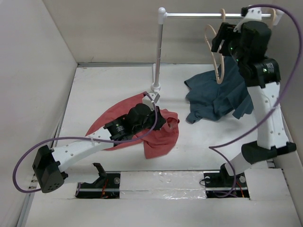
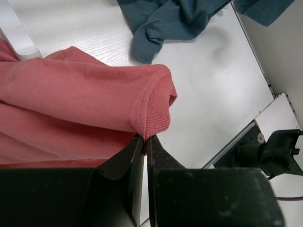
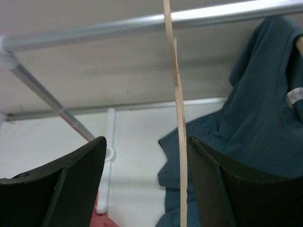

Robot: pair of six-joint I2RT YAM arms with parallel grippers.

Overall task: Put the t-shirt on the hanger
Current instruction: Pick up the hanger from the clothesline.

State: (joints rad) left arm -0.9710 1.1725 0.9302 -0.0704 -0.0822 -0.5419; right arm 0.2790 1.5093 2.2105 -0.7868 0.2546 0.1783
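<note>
Left of centre on the desk, the coral-red t-shirt lies in a crumpled heap, spread from the near left toward the foot of the white stand post. The left hand is closed on the shirt: its two dark fingers meet on a ribbed, stitched edge of the cloth, and a fold of that edge stands up just above the fingertips. From above, this hand sits on the right part of the heap, with red cloth showing on both sides of it.

Up at the far right, the hanger hangs by its hook from the metal rail, well apart from the t-shirt. The right hand is raised to rail height with its fingers spread wide. In the wrist view the hanger is seen edge-on, a thin pale strip running down between the two fingers. It is much closer to the right finger; whether it touches that finger cannot be told.

Just right of the hanger, a dark teal shirt hangs from the rail and spills down onto the desk, where its lower part lies bunched. Its nearest edge is close to the red shirt but not touching it. A purple cable loops along each arm.
</note>
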